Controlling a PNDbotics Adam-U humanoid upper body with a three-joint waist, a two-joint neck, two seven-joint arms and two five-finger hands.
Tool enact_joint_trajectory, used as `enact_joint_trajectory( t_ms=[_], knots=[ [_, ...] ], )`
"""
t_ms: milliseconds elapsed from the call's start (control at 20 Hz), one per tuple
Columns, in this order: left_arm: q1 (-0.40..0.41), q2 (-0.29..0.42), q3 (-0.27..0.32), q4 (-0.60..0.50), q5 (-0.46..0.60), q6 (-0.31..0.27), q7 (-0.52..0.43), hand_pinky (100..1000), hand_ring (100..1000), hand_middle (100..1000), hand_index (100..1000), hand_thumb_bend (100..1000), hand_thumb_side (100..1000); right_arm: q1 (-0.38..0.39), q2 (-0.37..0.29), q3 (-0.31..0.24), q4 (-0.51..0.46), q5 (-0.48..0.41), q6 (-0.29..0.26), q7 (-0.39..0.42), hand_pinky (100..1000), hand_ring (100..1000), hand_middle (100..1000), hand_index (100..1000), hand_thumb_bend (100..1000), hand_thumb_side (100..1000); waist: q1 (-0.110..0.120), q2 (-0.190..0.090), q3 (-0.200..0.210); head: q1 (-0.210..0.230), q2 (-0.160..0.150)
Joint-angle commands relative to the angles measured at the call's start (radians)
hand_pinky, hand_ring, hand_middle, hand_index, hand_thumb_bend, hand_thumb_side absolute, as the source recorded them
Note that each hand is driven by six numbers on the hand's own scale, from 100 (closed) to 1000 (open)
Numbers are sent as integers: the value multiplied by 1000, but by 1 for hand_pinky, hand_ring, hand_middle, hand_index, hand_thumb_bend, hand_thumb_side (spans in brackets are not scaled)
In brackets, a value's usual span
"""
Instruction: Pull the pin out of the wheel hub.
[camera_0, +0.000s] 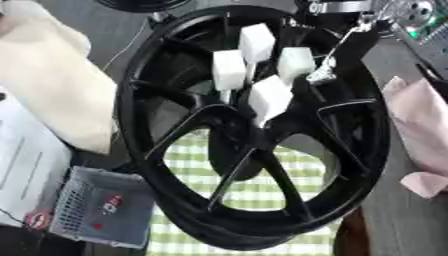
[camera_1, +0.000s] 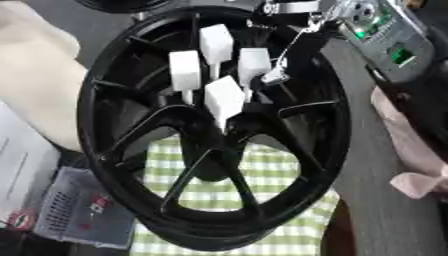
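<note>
A black spoked wheel (camera_0: 254, 220) stands tilted across the middle of both views. Several white block-headed pins stick out of its hub (camera_0: 229, 120): one at the top (camera_0: 256, 42), one on the left (camera_0: 229, 69), one on the right (camera_0: 295, 62) and one lowest and nearest me (camera_0: 269, 97). My right hand (camera_0: 337, 47) comes in from the upper right, black and silver, and its tip lies against the right side of the right-hand pin. The block hides how the hand meets it. My left hand shows in neither view.
A green checked cloth (camera_0: 262, 192) lies under the wheel. A grey mesh basket (camera_0: 96, 207) sits at the lower left, beside white paper (camera_0: 26, 160) and a beige cloth (camera_0: 52, 85). A pink cloth (camera_0: 424, 135) lies on the right. A grey device with green lights (camera_1: 389, 32) is at the top right.
</note>
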Motion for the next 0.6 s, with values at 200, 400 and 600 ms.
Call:
enact_joint_trajectory(
  t_ms=[200, 400, 600],
  knots=[
    [-6, 6, -1, -22, 0, -2, -6, 636, 626, 568, 669, 600, 572, -15, -22, -11, -31, 7, 2, -6, 801, 606, 383, 579, 306, 100, 4, -16, 0, 2, 6],
    [-5, 6, 0, -21, -1, -2, -7, 638, 628, 571, 670, 599, 573, -16, -25, -30, -52, -12, 8, -14, 808, 599, 373, 545, 303, 100, 5, -17, -1, 2, 6],
    [-4, 7, -1, -20, -4, -2, -11, 639, 629, 573, 670, 600, 575, -41, -49, -67, -95, -55, 39, -33, 807, 594, 374, 529, 308, 100, 6, -21, -7, 2, 6]
  ],
)
